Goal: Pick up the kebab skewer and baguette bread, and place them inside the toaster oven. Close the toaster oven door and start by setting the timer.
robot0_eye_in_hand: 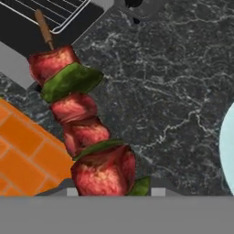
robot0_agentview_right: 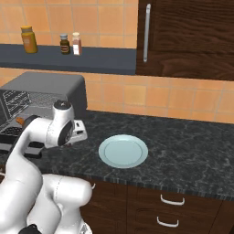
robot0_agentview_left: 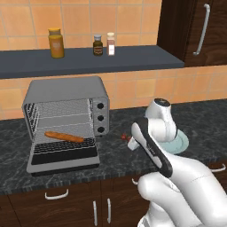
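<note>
The kebab skewer [robot0_eye_in_hand: 84,132], red meat chunks and green pepper pieces on a thin stick, fills the hand view close up and hangs over the dark counter. Its tip [robot0_agentview_left: 125,137] pokes out left of my gripper [robot0_agentview_left: 132,142], which is shut on it between the plate and the oven. The toaster oven [robot0_agentview_left: 66,95] stands at the left with its door [robot0_agentview_left: 62,163] folded down flat. Inside, the baguette bread [robot0_agentview_left: 64,137] lies on the lower wire rack. The three dark knobs [robot0_agentview_left: 101,118] sit on its right front panel.
A pale blue plate [robot0_agentview_right: 123,151] lies bare on the black marbled counter [robot0_agentview_right: 192,146], right of my hand. Jars [robot0_agentview_left: 56,43] stand on the shelf above the oven. A dark wood cabinet [robot0_agentview_right: 183,36] hangs at the upper right.
</note>
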### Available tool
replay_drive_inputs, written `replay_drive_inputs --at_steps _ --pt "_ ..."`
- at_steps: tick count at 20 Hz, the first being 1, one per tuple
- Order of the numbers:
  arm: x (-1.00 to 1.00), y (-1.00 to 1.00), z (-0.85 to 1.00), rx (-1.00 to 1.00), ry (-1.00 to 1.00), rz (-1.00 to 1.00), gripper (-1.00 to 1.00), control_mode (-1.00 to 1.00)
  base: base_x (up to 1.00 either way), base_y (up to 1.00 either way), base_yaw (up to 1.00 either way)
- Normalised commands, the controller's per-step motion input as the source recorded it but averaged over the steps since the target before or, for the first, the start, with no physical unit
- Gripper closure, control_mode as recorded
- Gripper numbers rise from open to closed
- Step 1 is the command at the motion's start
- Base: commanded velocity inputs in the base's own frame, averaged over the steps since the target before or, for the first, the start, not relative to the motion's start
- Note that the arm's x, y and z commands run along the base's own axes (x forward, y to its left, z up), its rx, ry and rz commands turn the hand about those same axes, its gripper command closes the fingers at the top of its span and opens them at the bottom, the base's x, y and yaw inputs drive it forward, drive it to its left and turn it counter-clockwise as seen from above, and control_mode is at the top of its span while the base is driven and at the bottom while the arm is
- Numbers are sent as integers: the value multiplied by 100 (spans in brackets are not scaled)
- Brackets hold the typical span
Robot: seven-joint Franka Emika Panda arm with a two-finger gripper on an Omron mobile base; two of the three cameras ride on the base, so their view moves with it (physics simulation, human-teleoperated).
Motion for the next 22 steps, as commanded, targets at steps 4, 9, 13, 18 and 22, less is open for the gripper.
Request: replay_drive_inputs --at_steps 4,9,13,18,22 --pt "70 65 0 8 2 -11 100 -100 0 0 0" --pt "73 94 0 5 0 -13 100 -100 0 0 0" --pt "55 99 5 2 7 -16 100 -100 0 0 0" --pt "59 43 -4 0 17 -17 100 -100 0 0 0" --pt "44 53 -3 0 11 -17 100 -100 0 0 0"
